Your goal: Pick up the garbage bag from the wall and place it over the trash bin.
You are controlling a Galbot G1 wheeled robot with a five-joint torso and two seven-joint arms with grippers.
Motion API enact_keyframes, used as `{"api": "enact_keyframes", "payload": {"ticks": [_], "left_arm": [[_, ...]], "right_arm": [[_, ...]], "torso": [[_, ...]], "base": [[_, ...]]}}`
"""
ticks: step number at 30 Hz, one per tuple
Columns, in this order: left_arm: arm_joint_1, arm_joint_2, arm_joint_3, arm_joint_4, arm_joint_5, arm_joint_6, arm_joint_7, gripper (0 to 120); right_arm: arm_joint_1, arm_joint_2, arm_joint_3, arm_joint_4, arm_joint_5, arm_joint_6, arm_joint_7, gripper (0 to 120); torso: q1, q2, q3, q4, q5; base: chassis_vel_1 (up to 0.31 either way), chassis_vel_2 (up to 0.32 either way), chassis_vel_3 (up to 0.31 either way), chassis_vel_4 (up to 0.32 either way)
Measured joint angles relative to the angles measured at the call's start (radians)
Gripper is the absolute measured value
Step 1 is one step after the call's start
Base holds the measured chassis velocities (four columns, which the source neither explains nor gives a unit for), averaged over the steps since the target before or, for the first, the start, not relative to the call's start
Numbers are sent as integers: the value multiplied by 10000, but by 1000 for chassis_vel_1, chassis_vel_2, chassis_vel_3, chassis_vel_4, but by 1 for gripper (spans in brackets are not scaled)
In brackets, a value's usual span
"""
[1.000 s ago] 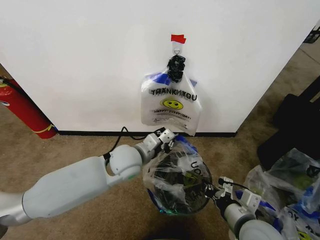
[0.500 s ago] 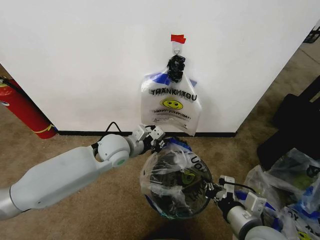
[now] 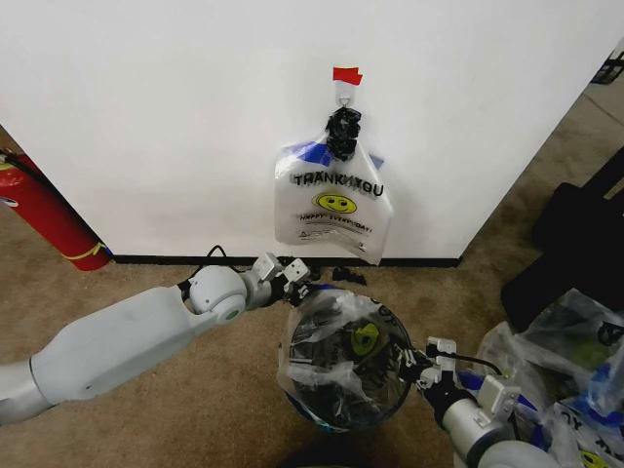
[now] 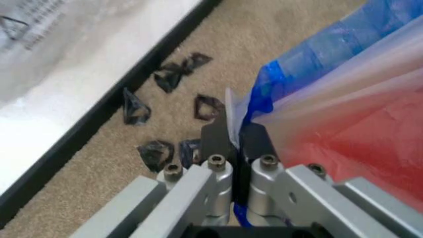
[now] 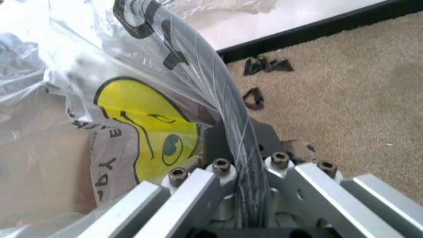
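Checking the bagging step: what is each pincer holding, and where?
Both hold the garbage bag over the trash bin: left pincer pinches its blue edge, right pincer clamps bag and bin rim.

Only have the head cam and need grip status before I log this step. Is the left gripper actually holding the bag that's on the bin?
Observer: Yes. In the left wrist view the left gripper is shut on the blue edge of the garbage bag.
Operator: And the right one?
Observer: The right gripper is shut too. Bag film and the black rim of the trash bin run between its fingers.
Operator: What are the dark bits by the baseboard?
Observer: Small black scraps that look like plastic. They lie loose on the carpet, apart from the bag.
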Motion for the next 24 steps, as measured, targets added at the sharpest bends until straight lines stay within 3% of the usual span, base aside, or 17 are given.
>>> {"api": "enact_keyframes", "payload": {"ticks": [5, 12, 18, 20, 24], "left_arm": [[284, 31, -556, -530, -271, 224, -579, 18], [1091, 390, -1018, -1616, -383, 622, -2206, 45], [2131, 411, -1676, -2629, -475, -195, -5122, 68], [2496, 428, -1981, -2871, -456, -304, -5565, 71], [3779, 666, -2991, -4351, -369, -627, -6576, 90]], "right_arm": [[195, 159, -36, -257, 375, -58, 348, 0], [565, 472, -73, -568, 1139, -306, 856, 0], [751, 941, 124, -970, 1583, -305, 1367, 0], [817, 1020, 150, -1049, 1709, -306, 1513, 0], [1076, 1378, 208, -1274, 1929, -200, 2202, 0]], "torso": [[0, 1, -1, -3, 3], [-1, 0, -1, 0, 2], [-1, 0, -1, -6, 4], [-1, 0, -1, -4, 3], [-1, 0, -1, 5, 3]], "base": [[0, 0, 0, 0], [0, 0, 0, 0], [0, 0, 0, 0], [0, 0, 0, 0], [0, 0, 0, 0]]}}
